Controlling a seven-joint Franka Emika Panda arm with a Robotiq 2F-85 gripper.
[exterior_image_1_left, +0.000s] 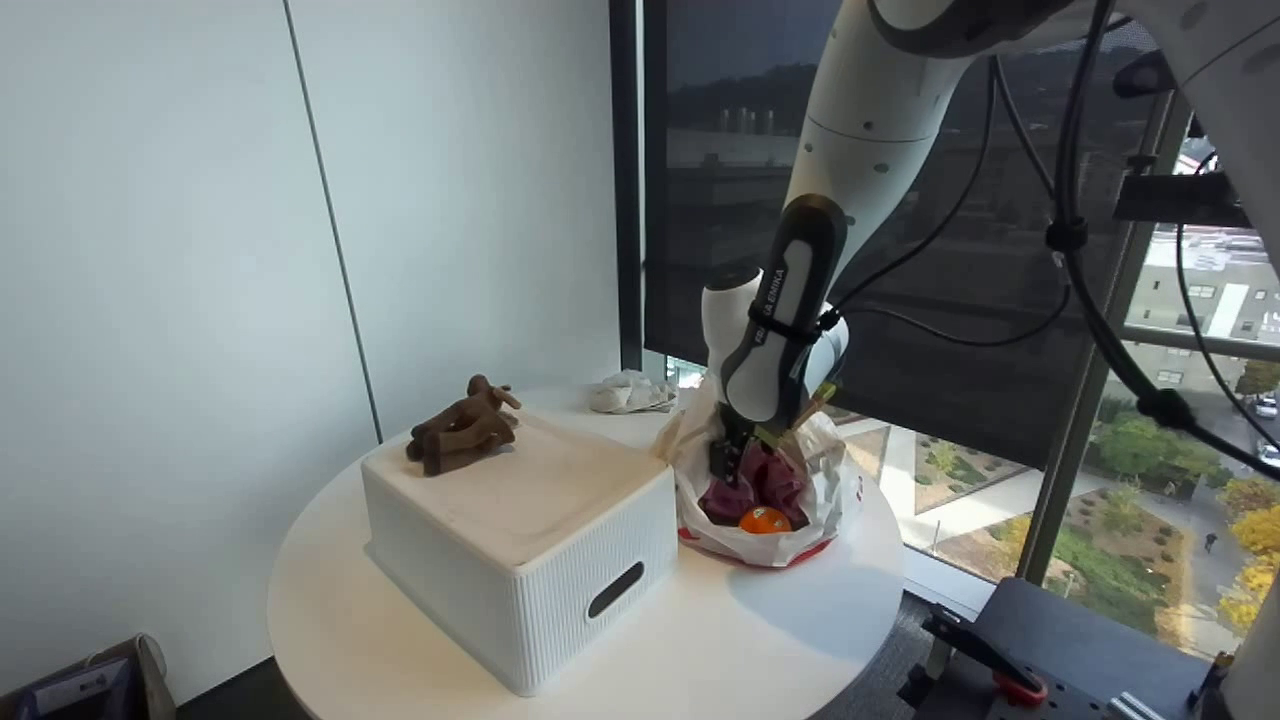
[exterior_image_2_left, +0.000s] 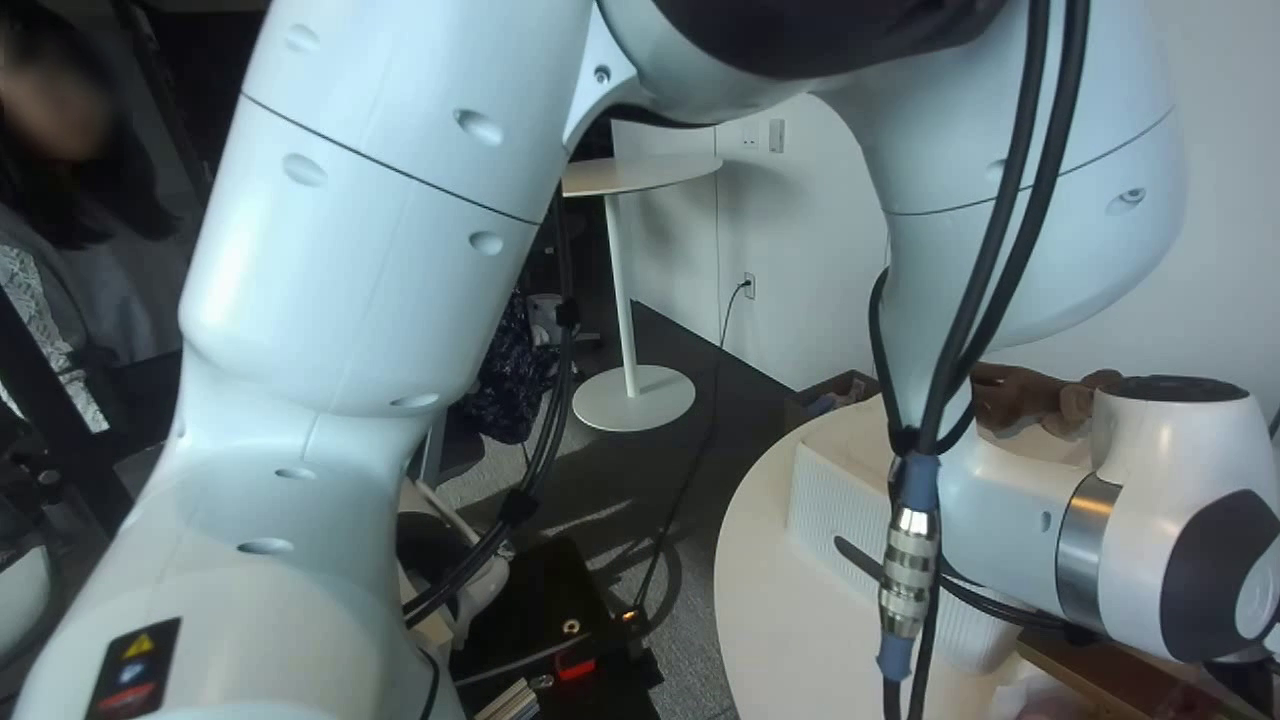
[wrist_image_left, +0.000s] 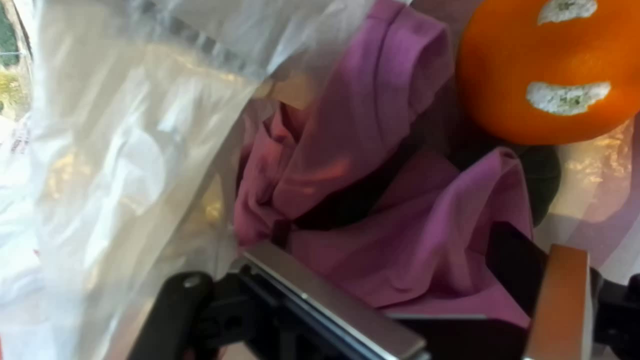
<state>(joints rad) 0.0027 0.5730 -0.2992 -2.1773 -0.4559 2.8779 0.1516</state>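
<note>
End effector (wrist_image_left: 450, 300), jaws apart, purple cloth (wrist_image_left: 400, 250) beneath, orange ball (wrist_image_left: 550, 60) beside it, white bag (wrist_image_left: 125, 165) around, box (exterior_image_1_left: 520, 530) alongside.

A white wall (exterior_image_1_left: 180, 250) is split by a thin line (exterior_image_1_left: 333, 220). A window (exterior_image_1_left: 970, 515) is partly covered by a dark shade (exterior_image_1_left: 975, 275), and green and yellow trees (exterior_image_1_left: 1140, 440) can be seen outside. A round white table (exterior_image_1_left: 720, 630) is brightly lit. In an exterior view, the gray floor (exterior_image_2_left: 612, 465) is lit in streaks, and another round table (exterior_image_2_left: 640, 174) is held up by one leg (exterior_image_2_left: 620, 290).
</note>
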